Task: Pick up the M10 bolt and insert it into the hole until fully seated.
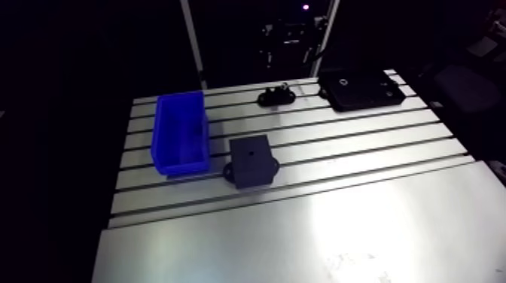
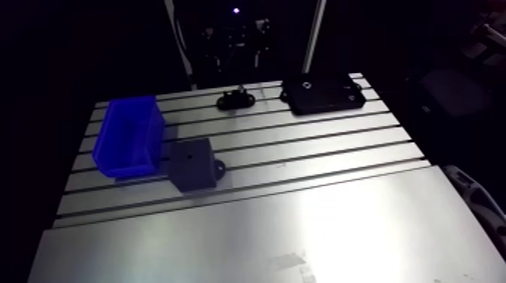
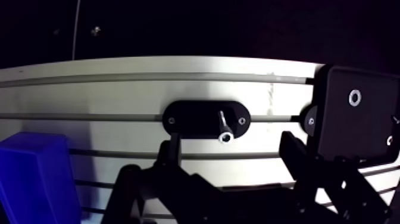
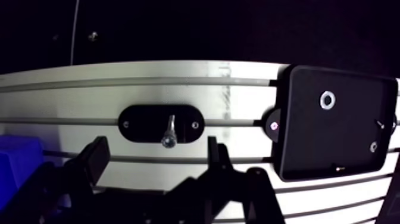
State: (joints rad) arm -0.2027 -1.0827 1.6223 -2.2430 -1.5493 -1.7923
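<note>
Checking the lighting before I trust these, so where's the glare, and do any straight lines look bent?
Arm view: strong glare on the table up front, dimmer farther back. Wrist view: table slots bow into curves; the bolt glints on a black holder; the end effector is silhouetted.

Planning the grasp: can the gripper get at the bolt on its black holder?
Probably yes: the gripper is open, the bolt lies uncovered on the holder ahead, in line with its gap.

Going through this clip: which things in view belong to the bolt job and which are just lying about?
Job: M10 bolt; black oval holder under it; open gripper; dark block with a hole, likely target.
Lying about: blue bin; black tray with small parts in it.
</note>
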